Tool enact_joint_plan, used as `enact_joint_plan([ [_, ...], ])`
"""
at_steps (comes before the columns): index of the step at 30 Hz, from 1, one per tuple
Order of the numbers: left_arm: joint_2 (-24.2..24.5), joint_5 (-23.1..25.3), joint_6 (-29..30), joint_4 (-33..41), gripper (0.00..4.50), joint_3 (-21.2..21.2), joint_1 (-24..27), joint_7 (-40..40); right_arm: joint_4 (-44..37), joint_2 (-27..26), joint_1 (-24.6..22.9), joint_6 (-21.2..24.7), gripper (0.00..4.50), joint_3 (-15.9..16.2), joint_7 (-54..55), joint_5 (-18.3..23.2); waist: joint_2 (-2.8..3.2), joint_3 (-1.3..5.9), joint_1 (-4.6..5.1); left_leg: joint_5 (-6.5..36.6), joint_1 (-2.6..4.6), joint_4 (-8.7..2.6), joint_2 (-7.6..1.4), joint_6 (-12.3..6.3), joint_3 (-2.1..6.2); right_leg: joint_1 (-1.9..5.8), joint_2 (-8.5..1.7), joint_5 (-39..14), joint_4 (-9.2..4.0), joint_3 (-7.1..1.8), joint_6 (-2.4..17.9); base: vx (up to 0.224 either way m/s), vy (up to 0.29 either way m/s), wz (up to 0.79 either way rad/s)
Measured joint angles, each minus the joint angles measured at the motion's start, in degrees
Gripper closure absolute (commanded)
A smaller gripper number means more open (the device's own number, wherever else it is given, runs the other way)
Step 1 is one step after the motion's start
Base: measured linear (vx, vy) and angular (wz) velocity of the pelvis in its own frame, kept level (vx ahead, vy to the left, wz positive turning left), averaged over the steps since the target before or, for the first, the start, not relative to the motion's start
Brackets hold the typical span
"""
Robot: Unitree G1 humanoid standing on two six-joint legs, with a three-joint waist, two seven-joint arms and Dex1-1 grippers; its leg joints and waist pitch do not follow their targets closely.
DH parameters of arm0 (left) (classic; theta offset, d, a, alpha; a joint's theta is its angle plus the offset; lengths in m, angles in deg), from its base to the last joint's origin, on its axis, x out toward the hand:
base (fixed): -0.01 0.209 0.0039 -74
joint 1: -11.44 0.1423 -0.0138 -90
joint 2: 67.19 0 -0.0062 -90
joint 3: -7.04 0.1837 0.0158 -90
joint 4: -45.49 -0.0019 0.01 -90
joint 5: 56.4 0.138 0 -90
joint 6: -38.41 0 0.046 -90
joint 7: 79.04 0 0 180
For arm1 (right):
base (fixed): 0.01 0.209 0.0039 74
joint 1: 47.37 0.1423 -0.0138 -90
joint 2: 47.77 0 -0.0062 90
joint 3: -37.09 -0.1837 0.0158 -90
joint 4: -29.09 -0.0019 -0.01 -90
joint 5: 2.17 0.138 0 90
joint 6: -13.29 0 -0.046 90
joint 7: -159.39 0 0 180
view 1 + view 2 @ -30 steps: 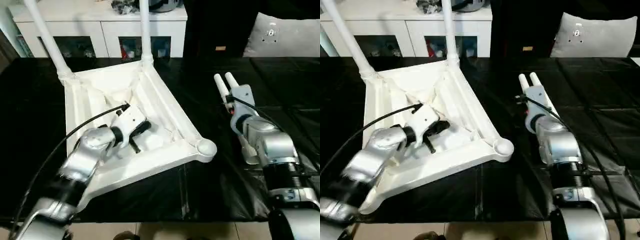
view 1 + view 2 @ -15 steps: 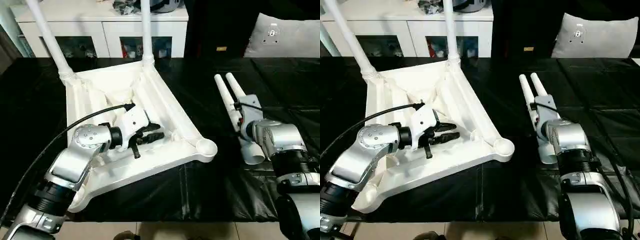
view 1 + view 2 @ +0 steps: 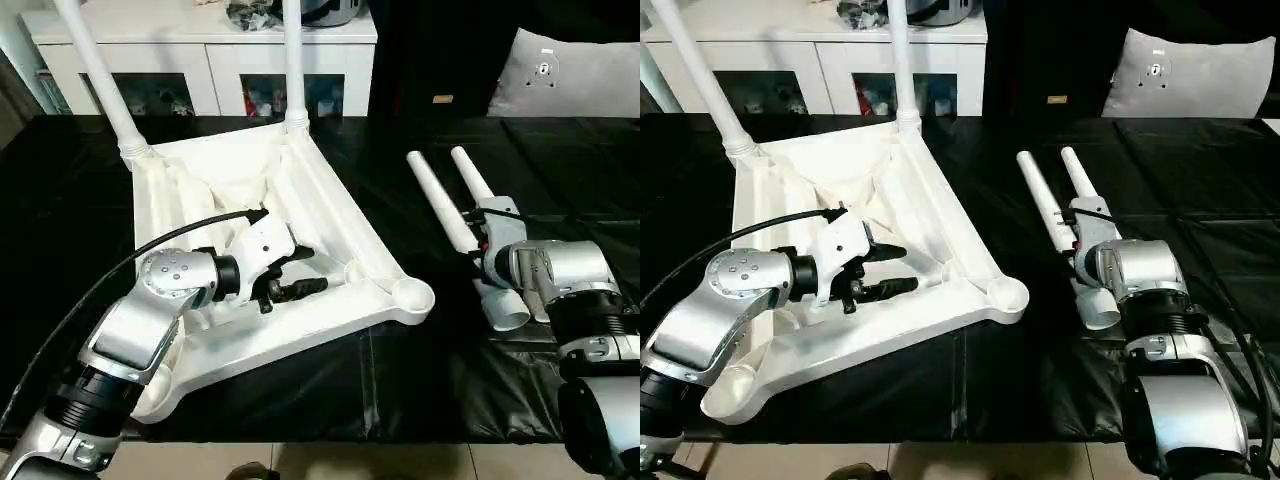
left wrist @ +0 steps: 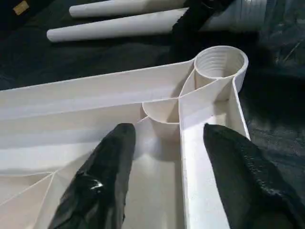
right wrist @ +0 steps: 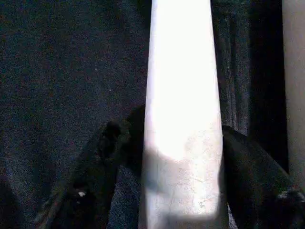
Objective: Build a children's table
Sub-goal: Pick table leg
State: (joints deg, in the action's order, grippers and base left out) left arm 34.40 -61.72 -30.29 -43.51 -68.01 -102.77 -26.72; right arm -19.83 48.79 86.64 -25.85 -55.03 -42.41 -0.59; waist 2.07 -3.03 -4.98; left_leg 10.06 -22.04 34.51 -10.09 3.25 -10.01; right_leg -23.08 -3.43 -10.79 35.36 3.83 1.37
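The white plastic rectangular tabletop [image 3: 250,250] lies ribbed-side up at nine o'clock on the black worktop [image 3: 420,380], sockets exposed for legs; the left end effector [image 3: 300,272] gapes empty above it, while the right end effector [image 5: 167,157] straddles a loose white tube leg [image 3: 440,200] at three o'clock, apparently for lifting.

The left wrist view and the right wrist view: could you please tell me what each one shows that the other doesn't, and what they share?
The left wrist view has the tabletop's ribbed underside, an open threaded corner socket and the left gripper's two spread black fingers with nothing between them. The right wrist view has one white leg running close between the right gripper's black fingers; whether they touch it I cannot tell. Both share the black table cover and loose white legs lying on it.
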Motion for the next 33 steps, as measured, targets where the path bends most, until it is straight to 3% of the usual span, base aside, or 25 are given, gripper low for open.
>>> enact_joint_plan([
  [4,-0.09,-0.10,0.57,0.00,1.28,-0.06,-0.07,-0.13,0.79,-0.02,0.37,-0.32,2.13,0.12,-0.56,0.08,-0.09,0.00,0.01,0.00,0.00,0.00,0.00,0.00,0.00,0.00,0.00,0.00,0.00,0.00,0.00,0.000,0.000,0.00],
  [8,-1.14,-0.82,0.94,-0.08,0.82,-0.44,-0.07,-0.41,0.73,-0.60,0.40,-0.31,2.55,-0.80,-0.66,1.00,-0.15,0.01,0.04,0.00,0.00,0.00,0.00,0.00,0.00,0.00,0.00,0.00,0.00,0.00,0.00,0.000,0.000,0.00],
  [12,-4.58,-1.72,1.11,-2.15,0.44,-1.84,-1.37,-3.85,-0.41,-2.63,-0.37,-5.38,2.68,-5.09,-0.55,4.24,-0.29,-0.08,0.00,-0.06,-0.03,0.00,0.00,0.08,0.00,-0.04,0.00,0.04,0.05,0.00,-0.01,0.000,0.000,0.00],
  [15,-9.94,-3.08,2.10,-5.43,0.27,-5.64,-6.40,-9.42,-4.38,-6.83,-1.73,-14.65,2.69,-11.30,-1.98,10.52,-0.63,-0.34,-0.13,-0.13,-0.10,0.04,-0.02,0.01,-0.01,-0.14,-0.01,0.07,0.18,0.01,-0.02,0.000,0.000,0.00],
  [18,-13.85,-5.11,2.05,-7.20,0.00,-9.18,-10.93,-14.30,-8.36,-8.92,-1.62,-17.54,2.69,-15.29,-6.12,16.45,-0.68,-0.36,-0.16,-0.13,-0.11,0.05,0.00,0.00,-0.01,-0.11,-0.02,0.07,0.15,-0.01,-0.01,0.000,0.000,0.00],
  [21,-16.73,-7.05,2.09,-9.42,0.00,-12.23,-13.69,-18.20,-12.53,-10.54,-2.26,-17.20,2.69,-17.78,-10.94,21.49,-0.76,-0.38,-0.22,-0.16,-0.14,0.05,0.00,-0.09,-0.01,-0.10,-0.02,0.07,0.11,0.02,-0.01,0.000,0.000,0.00],
  [22,-18.97,-8.49,2.47,-10.99,0.00,-14.19,-15.32,-20.46,-15.97,-12.05,-3.77,-16.43,2.69,-18.84,-14.21,24.83,-0.82,-0.42,-0.39,-0.28,-0.17,0.04,-0.02,-0.29,0.00,-0.10,-0.02,0.07,0.07,0.06,-0.01,0.000,0.000,0.00],
  [27,-24.90,-15.38,4.40,-12.51,0.00,-19.21,-19.95,-23.30,-25.08,-15.92,-7.73,-13.19,2.69,-18.28,-22.69,35.00,-0.86,-0.44,-0.74,-0.28,-0.22,0.05,-0.01,-0.38,0.00,-0.10,-0.04,0.10,-0.04,0.07,0.02,0.000,0.000,0.00],
  [33,-31.23,-24.11,8.62,-11.05,0.00,-22.96,-20.93,-24.46,-29.74,-17.88,-10.68,-10.96,2.69,-16.26,-26.11,38.89,-0.87,-0.45,-1.45,-0.33,-0.22,0.04,-0.02,-0.43,0.01,-0.09,-0.04,0.12,-0.05,0.10,0.02,0.000,0.000,0.00],
])
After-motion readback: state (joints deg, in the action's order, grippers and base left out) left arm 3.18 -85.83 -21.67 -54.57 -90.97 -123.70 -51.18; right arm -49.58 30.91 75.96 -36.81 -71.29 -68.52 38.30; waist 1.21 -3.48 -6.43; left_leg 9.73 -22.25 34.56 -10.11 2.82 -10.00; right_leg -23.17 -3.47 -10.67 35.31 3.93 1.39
